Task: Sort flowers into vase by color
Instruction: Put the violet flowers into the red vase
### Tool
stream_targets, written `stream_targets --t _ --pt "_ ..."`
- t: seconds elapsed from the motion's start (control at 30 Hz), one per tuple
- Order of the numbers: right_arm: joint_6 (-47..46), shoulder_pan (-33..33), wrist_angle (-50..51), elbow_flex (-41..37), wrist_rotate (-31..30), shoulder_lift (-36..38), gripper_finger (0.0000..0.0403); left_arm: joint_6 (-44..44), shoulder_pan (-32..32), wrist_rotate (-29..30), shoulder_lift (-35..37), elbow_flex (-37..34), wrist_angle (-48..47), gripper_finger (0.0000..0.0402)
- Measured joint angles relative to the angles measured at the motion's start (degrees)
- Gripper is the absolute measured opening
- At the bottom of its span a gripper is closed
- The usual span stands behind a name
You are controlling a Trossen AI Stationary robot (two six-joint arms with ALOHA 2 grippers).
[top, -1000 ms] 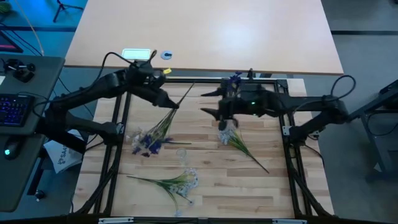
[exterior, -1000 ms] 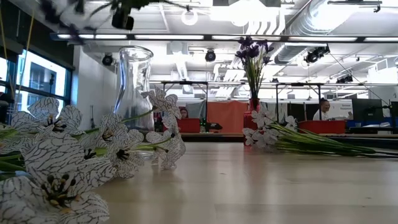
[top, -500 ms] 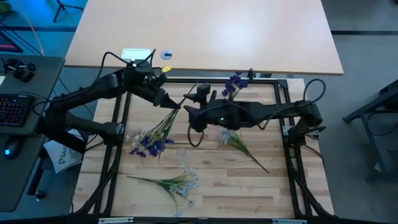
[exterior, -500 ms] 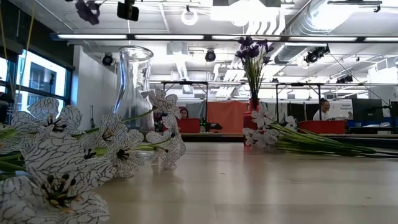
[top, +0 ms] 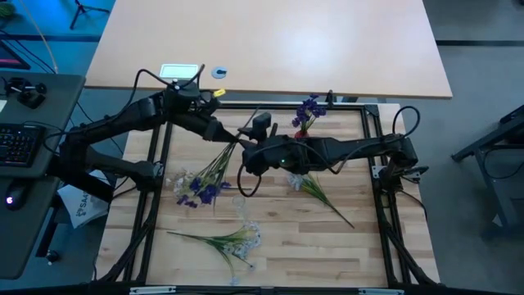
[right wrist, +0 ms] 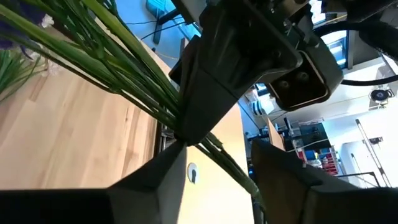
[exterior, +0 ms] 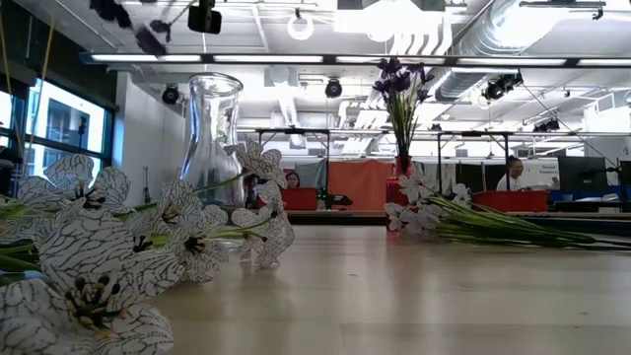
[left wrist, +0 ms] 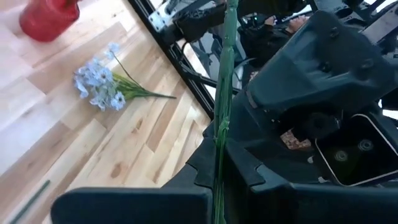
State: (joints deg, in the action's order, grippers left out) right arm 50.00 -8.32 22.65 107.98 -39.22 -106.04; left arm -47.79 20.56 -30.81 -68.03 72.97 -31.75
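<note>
My left gripper [top: 228, 138] is shut on a bunch of purple-blue flowers [top: 196, 188] on green stems. My right gripper [top: 246, 149] has reached across to it. It is open, and in the right wrist view its fingers [right wrist: 149, 186] stand on either side of the stems' cut ends [right wrist: 233, 168], just behind the left gripper [right wrist: 186, 134]. The red vase [top: 301, 131] on the far side holds one purple sprig [top: 309, 106]. A pale sprig [top: 307, 184] lies near it. A clear glass vase [exterior: 212, 128] stands beside another pale sprig [top: 225, 238]. My left gripper pinches the purple bunch's green stems [left wrist: 219, 149] between its two fingers, lying across them, some way down from the cut ends [top: 252, 115]. The bunch is lifted clear and slants down toward the near-left, with the blossoms [exterior: 123, 15] hanging lowest.
The table's dark frame rails [top: 160, 164] run along the left and right sides. There is bare wood in the near-right part [top: 327, 254]. A larger pale table [top: 270, 49] lies beyond the far edge. A keyboard [top: 16, 143] is off to the left.
My right arm has swung from above the pale sprig beside the red vase toward the table's left. It now reaches my left gripper and the stem ends it holds. My left gripper has stayed about where it was, and the bunch still hangs from it.
</note>
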Motion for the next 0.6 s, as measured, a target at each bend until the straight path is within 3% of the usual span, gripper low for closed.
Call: stream_targets --t 0.27,0.43,0.6 --pt "0.0 1.0 1.0 -0.1 0.7 0.0 0.0080 -0.9 0.1 0.5 0.0 0.0 0.1 0.0002" --pt "2.7 1.1 0.8 -0.1 0.8 0.0 0.0081 -3.4 -0.9 0.4 0.0 0.0 0.0 0.0002" --pt "8.2 1.2 0.8 -0.1 0.5 0.0 0.0110 -8.8 -2.1 -1.8 0.0 0.0 0.6 0.0003"
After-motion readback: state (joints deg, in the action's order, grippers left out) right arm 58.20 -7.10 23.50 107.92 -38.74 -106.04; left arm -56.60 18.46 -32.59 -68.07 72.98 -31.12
